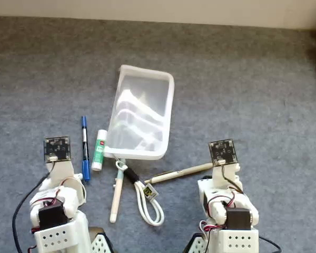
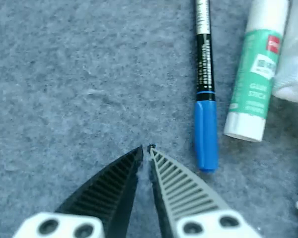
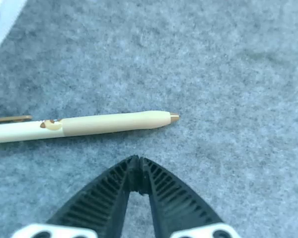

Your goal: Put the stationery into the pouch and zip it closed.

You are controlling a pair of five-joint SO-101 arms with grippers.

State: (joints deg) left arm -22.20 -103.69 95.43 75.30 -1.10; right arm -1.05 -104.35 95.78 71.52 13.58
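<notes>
Beside the pouch, the blue pen lies just next to the left gripper, its length running along the nearly touching jaws. The right gripper is likewise pinched together, empty.

Table cover matt, felt-like; pouch translucent, probably plastic; pen smooth.

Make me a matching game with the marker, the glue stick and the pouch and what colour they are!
Things:
1. marker
2. glue stick
3. pouch

Colours:
A. white with a green label
B. see-through
C. black with a blue cap

Pairs: 1-C, 2-A, 3-B
</notes>
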